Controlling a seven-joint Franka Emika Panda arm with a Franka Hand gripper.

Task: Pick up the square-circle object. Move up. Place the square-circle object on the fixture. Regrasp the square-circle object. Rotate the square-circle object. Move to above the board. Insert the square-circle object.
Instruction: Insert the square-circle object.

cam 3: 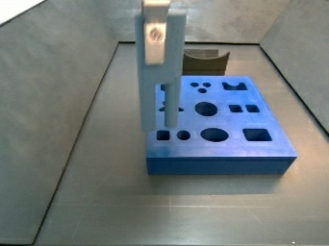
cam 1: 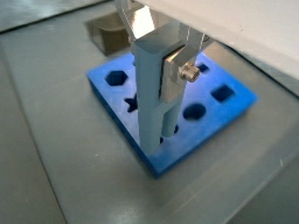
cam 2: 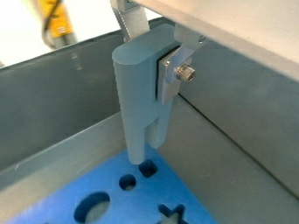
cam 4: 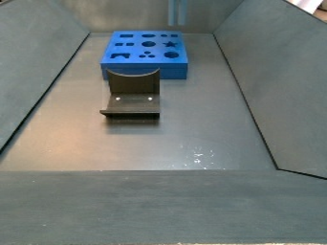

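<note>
My gripper is shut on the square-circle object, a slim light blue-grey peg held upright. One silver finger with a screw presses its upper side; the other finger is hidden behind it. The peg's lower end hangs in the air above the blue board. Both show in a wrist view too: gripper, peg, board. In a side view the peg stands over the board's left edge.
The dark fixture stands on the floor just beyond the board, also seen in a wrist view and in a side view near the board. Grey walls enclose the floor on all sides.
</note>
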